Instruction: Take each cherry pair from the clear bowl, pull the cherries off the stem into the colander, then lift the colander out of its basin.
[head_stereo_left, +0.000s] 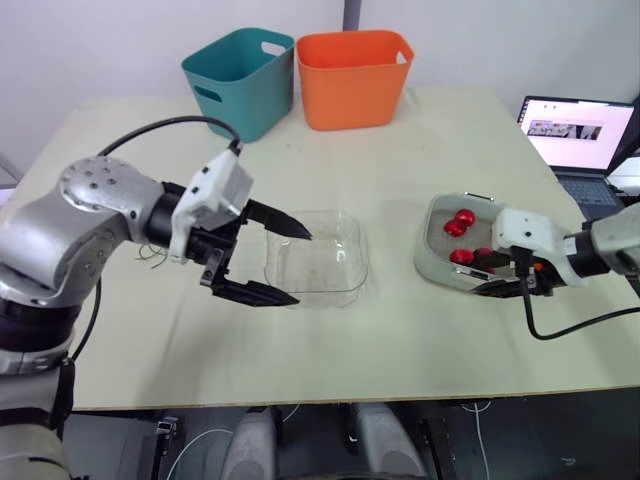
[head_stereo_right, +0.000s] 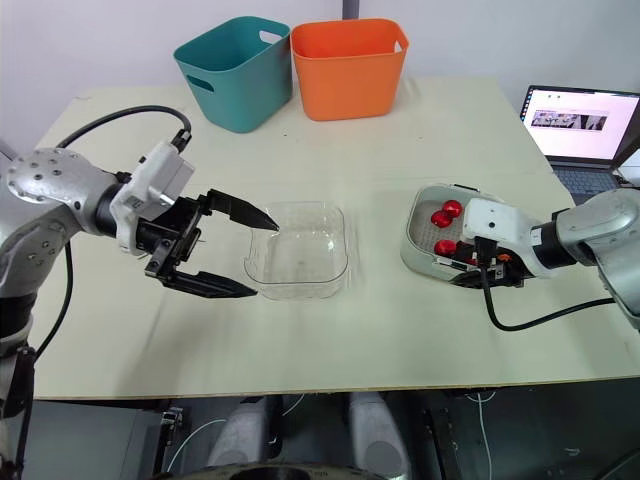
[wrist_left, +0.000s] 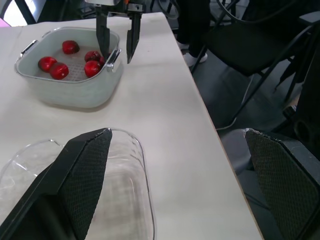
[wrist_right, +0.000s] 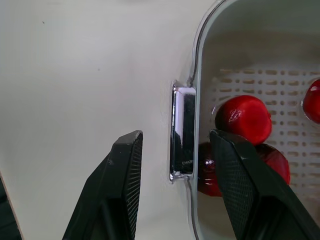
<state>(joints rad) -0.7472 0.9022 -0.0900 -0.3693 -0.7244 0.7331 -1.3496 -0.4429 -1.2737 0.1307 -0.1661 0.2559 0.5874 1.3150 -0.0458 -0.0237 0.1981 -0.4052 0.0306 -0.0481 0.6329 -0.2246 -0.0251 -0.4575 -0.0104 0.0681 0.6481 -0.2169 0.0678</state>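
My left gripper is held level at the near left rim of the clear bowl, jaws spread wide, one finger over the rim and the other just outside it; the bowl looks empty, though its glassy walls are hard to read. Some thin strands on the table by my left forearm are too small to make out. To my right, my right gripper reaches in low from the side, fingers apart and straddling the metal handle on the colander, one finger outside over the table, the other inside over the cherries. From my head that wrist hides part of the grey basin; the left wrist view shows six cherries (loose, none paired). Beyond stand a teal bin and an orange bin, and a laptop cut off at the far right.
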